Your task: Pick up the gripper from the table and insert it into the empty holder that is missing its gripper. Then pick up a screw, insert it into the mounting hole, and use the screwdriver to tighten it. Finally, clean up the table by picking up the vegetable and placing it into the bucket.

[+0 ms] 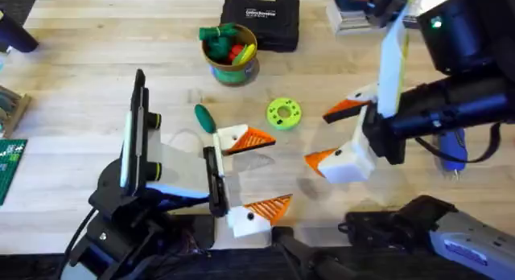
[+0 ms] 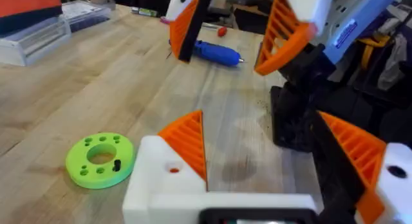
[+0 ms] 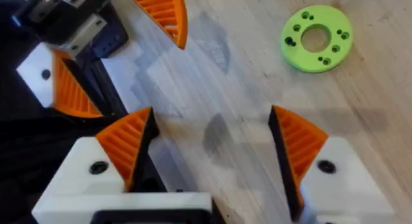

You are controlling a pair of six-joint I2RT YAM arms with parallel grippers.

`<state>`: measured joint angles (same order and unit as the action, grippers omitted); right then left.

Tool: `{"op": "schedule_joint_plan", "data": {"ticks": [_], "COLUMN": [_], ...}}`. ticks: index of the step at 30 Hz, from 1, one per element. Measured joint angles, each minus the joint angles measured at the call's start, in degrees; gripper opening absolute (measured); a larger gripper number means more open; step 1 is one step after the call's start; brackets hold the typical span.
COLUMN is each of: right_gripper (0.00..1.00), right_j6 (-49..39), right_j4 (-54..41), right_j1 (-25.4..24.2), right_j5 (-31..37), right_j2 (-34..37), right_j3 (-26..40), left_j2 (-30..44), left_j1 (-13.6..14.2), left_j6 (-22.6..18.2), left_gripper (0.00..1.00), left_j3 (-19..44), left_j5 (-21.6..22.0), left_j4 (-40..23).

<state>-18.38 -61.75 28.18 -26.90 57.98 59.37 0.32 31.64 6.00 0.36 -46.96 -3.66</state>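
My left gripper (image 1: 253, 174) (image 2: 270, 153) stands open low over the table's middle, nothing between its fingers. My right gripper (image 1: 334, 135) (image 3: 209, 143) is open too, facing it from the right. Both white holders (image 1: 241, 222) (image 3: 347, 172) on each arm carry an orange ribbed wedge (image 2: 187, 143) (image 3: 296, 140); which one is the task's gripper I cannot tell. The blue screwdriver (image 1: 451, 147) (image 2: 215, 52) lies at the right, partly under the right arm. The dark green vegetable (image 1: 204, 117) lies beside the left gripper. The bucket (image 1: 231, 69) stands at the back.
A green disc with holes (image 1: 283, 113) (image 2: 100, 159) (image 3: 317, 38) lies between the grippers and the bucket, a small black piece in one hole. The bucket holds bunched toy vegetables. A black case (image 1: 260, 21) sits at the back, and a circuit board (image 1: 10, 167) at the left edge.
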Motion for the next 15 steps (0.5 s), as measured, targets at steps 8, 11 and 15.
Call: {"op": "schedule_joint_plan", "data": {"ticks": [8, 11, 15], "right_gripper": [0.995, 0.995, 0.995], "right_j6": [-0.3, -0.3, -0.3], "right_j4": [4.9, 7.2, 10.2], "right_j1": [0.0, 0.0, 0.0], "right_j5": [5.3, 7.7, 9.2], "right_j2": [8.3, 12.6, 17.7], "right_j3": [0.0, 0.0, 0.0], "left_j2": [0.0, 0.0, 0.0], "left_j1": [0.0, 0.0, 0.0], "left_j6": [0.0, 0.0, 0.0], "left_gripper": [0.985, 0.985, 0.985], "left_j3": [0.0, 0.0, 0.0], "left_j5": [0.0, 0.0, 0.0], "left_j4": [0.0, 0.0, 0.0]}}
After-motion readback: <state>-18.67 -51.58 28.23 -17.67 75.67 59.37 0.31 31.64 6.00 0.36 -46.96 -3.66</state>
